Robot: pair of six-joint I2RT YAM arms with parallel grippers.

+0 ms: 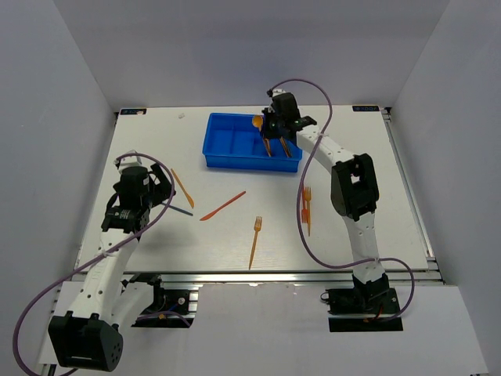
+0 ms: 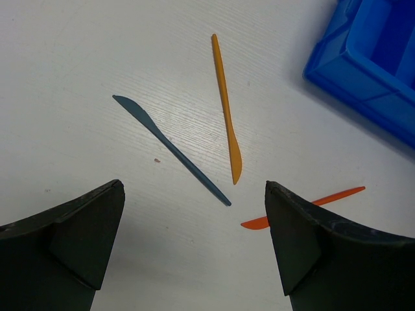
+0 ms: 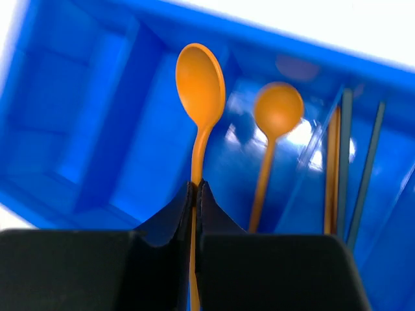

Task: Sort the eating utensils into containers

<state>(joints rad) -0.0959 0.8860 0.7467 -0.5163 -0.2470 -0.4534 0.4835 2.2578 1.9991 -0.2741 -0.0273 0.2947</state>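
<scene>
My right gripper (image 1: 272, 127) is shut on the handle of an orange spoon (image 3: 200, 85) and holds it over the blue tray (image 1: 235, 162), above the compartment second from the right. A second orange spoon (image 3: 277, 111) lies in that compartment. Orange and dark sticks (image 3: 338, 170) lie in the rightmost one. My left gripper (image 2: 194, 249) is open and empty above the table. A dark blue knife (image 2: 172, 150), an orange knife (image 2: 227, 110) and a red-orange knife (image 2: 340, 194) lie just ahead of it.
An orange fork (image 1: 255, 241) lies near the front middle of the table. More orange forks (image 1: 307, 208) lie beside the right arm. The tray's two left compartments (image 3: 78, 129) look empty. Grey walls enclose the table.
</scene>
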